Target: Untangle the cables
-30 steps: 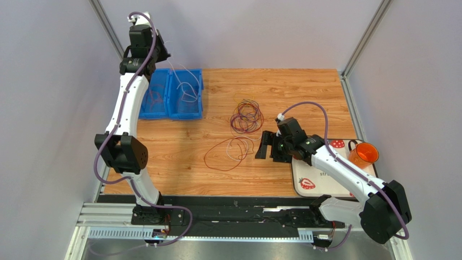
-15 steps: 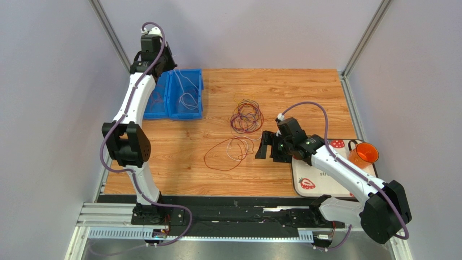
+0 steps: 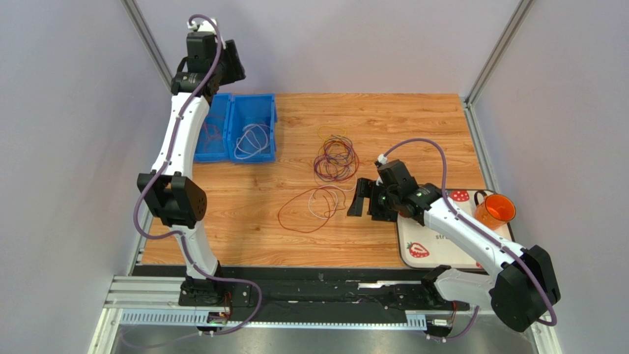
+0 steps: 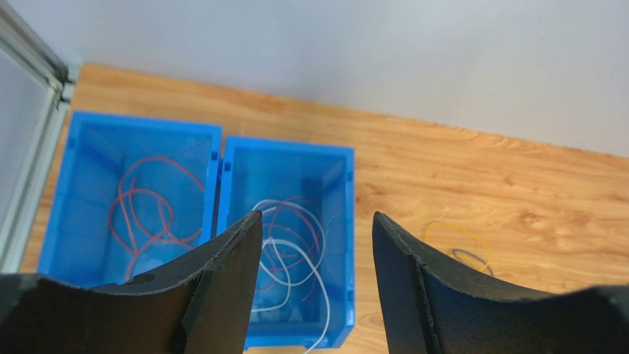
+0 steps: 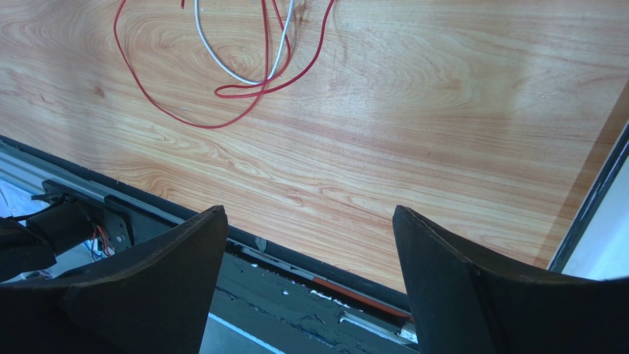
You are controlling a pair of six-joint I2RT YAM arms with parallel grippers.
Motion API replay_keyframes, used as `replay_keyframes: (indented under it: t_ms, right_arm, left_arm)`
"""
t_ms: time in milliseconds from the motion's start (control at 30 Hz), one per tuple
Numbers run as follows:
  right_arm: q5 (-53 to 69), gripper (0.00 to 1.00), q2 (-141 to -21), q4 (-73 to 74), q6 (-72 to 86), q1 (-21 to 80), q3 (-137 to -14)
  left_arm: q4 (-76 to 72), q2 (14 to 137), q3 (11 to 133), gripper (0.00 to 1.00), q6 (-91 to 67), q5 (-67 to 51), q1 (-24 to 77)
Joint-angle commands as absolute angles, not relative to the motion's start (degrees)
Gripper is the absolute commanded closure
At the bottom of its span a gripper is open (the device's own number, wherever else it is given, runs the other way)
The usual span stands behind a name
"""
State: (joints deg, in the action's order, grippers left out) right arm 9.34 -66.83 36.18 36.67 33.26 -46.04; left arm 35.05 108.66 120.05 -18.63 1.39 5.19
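Tangle of thin dark, purple and yellow wire cables point(image 3: 336, 158) sits near the middle of my wooden bench point(image 3: 413, 125); loose red and white cable loops point(image 3: 314, 208) lie just toward the near edge from it. More red and white strands point(image 3: 252, 140) rest inside the twin blue plastic bins point(image 3: 275, 125) at the far left corner. My left hand point(image 4: 316, 221) hangs above those bins, fingers spread, holding nothing. My right hand point(image 5: 308, 214) is released too, beside the red loop.
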Motion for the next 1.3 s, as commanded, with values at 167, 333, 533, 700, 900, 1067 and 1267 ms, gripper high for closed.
replay_keyframes:
  t_ms: [167,333,533,700,900,1067,1267]
  right_arm:
    - [10.28,0.13,-67.41,33.66,38.14,34.01,-47.72]
    - [9.93,0.13,-67.94,33.31,38.23,34.28,-47.99]
    - [6.25,0.12,-69.87,36.12,35.86,34.10,-51.85]
    - [3.25,0.12,-70.14,38.58,34.89,32.70,-55.63]
    - [4.30,0.12,-70.84,38.50,36.21,32.43,-56.69]
    - [5.45,0.13,-69.96,45.33,44.01,32.34,-63.00]
    - [-1.83,0.05,-73.73,77.57,69.84,34.36,-90.36]
  left_arm:
    - [42.45,97.31,118.15,0.36,-17.40,5.36,11.59]
    - [40.52,88.44,103.83,0.38,-17.93,5.36,17.21]
    - [38.07,82.71,89.23,0.40,-20.12,7.47,27.50]
    - [30.24,81.38,76.75,0.41,-23.46,5.01,32.60]
    - [24.61,86.03,73.92,0.41,-26.45,4.39,37.44]
    - [24.17,88.24,75.06,0.42,-28.56,5.26,37.88]
    - [22.24,88.68,75.32,0.42,-28.74,7.03,37.88]
